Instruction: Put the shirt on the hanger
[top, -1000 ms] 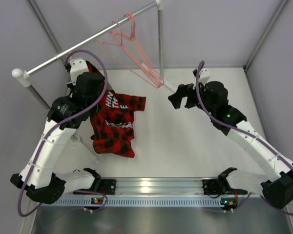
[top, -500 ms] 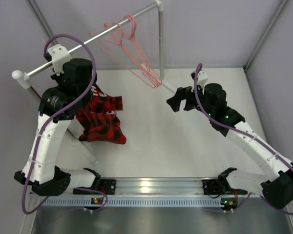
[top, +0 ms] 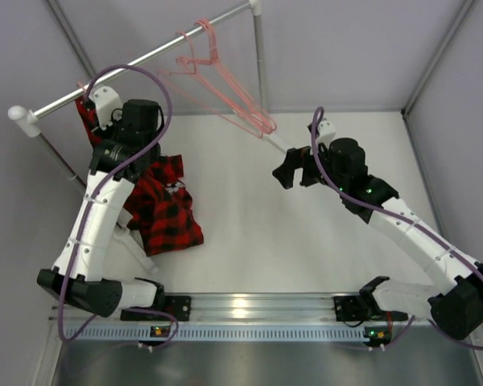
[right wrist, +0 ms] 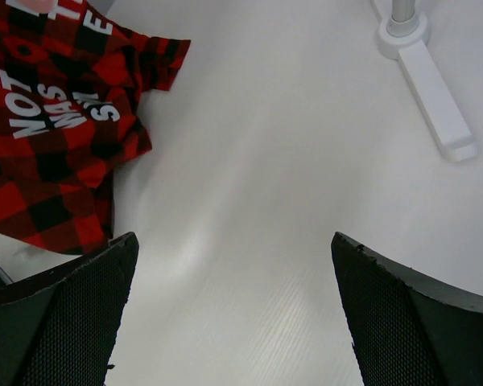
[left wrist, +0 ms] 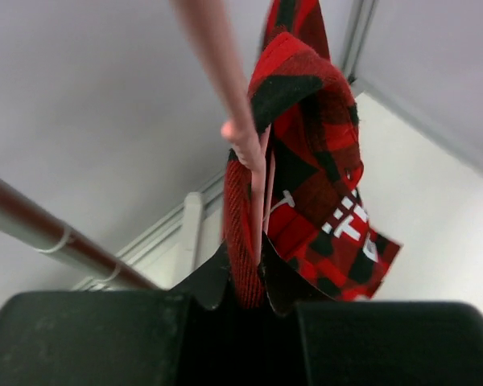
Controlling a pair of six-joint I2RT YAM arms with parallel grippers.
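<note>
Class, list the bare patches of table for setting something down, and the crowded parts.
Bare: the table between the shirt and the right tool, down to the near rail. Crowded: far left, around shirt, left arm and rack; under the hangers.

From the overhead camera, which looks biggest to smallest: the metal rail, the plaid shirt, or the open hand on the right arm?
1. metal rail: longest by far, though it is raised nearer the camera, which flatters it.
2. plaid shirt
3. right hand: clearly smallest.
</note>
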